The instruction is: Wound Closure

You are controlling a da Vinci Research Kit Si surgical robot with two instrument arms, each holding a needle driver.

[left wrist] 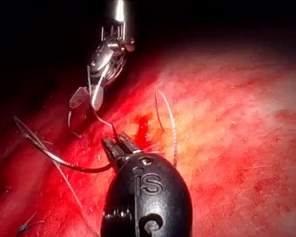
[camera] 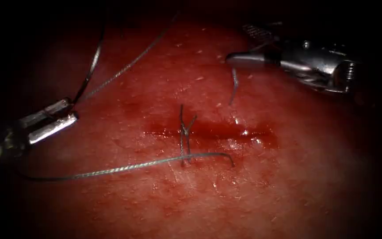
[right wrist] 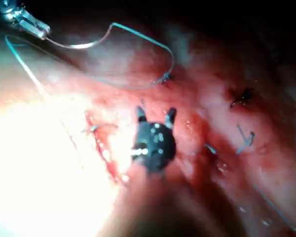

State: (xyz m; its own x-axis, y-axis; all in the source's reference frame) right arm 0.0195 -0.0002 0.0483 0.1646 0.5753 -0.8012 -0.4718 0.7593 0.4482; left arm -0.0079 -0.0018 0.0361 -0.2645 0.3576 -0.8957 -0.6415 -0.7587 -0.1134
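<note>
1. The left hand (camera: pixel 74 110), two bright steel jaws on the left arm, is clamped on the thin, dark, curved steel needle (camera: pixel 91 66) near one end of its curve. The needle rises free of the tissue, well to the left of the cut. It looks stiff, light and slippery, and would likely twist if held at the very end, so a hold on the body a little in from the end should be steadier. Which end is the point is hard to make out.
2. The fine grey-blue thread (camera: pixel 124 167) lies slack across the wet, red pork-belly tissue (camera: pixel 200 199) and enters it just below the cut. It is limp and light, and probably frays if pinched hard. Its far left run fades into the dark.
3. A knotted stitch (camera: pixel 184 132) with upright ends crosses the dark, narrow horizontal cut (camera: pixel 226 132) towards its left end. Glossy red fluid (camera: pixel 261 137) pools in the cut's right part and hides its depth. The tissue looks soft and likely tears under a strong pull.
4. A short piece of thread (camera: pixel 234 86) hangs just below the right hand.
5. The right hand (camera: pixel 237 43), steel jaws spread apart, hovers above and right of the cut and holds nothing firmly. Whether the short piece clings to its lower jaw cannot be told.
</note>
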